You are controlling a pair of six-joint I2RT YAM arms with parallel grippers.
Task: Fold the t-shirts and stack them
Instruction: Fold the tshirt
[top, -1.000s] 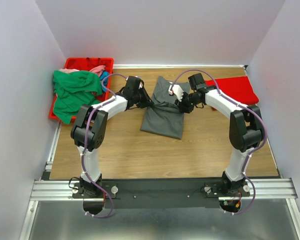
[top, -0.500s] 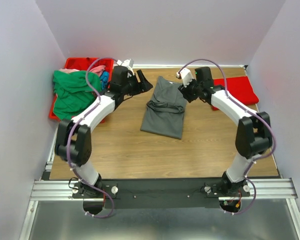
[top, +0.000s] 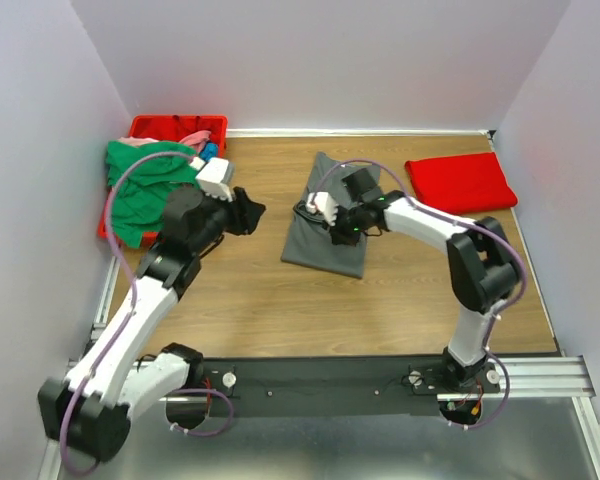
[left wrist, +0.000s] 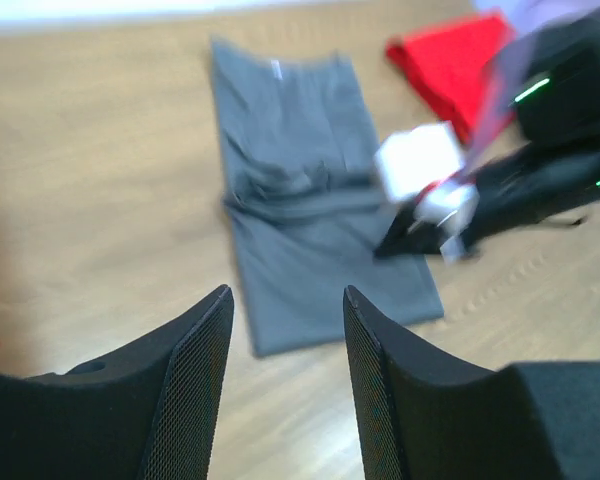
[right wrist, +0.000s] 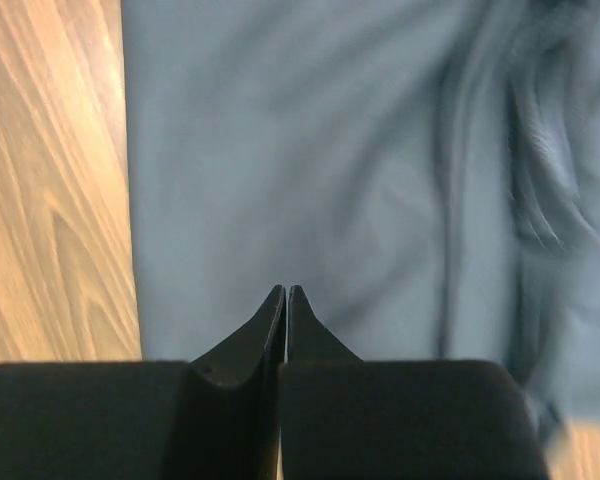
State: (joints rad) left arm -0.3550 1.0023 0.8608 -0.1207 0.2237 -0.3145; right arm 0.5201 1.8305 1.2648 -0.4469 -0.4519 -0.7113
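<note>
A dark grey t-shirt (top: 325,250) lies on the table as a long folded strip with a bunched crease across its middle. My right gripper (top: 338,232) is shut and empty, low over the shirt's middle; in the right wrist view the gripper (right wrist: 285,292) points at grey cloth (right wrist: 330,150). My left gripper (top: 252,212) is open and empty, left of the shirt and raised. In the left wrist view the open gripper (left wrist: 285,300) looks down on the grey shirt (left wrist: 300,250). A folded red t-shirt (top: 460,180) lies at the far right.
A red bin (top: 175,127) at the far left holds a green shirt (top: 145,185) spilling over its rim, plus pink (top: 138,142) and blue (top: 209,151) cloth. White walls close in the table on three sides.
Both grippers left the shirt's crease. My left arm drew back to the left and nearer, now open. My right gripper swung to the far side, then came down over the shirt's middle.
</note>
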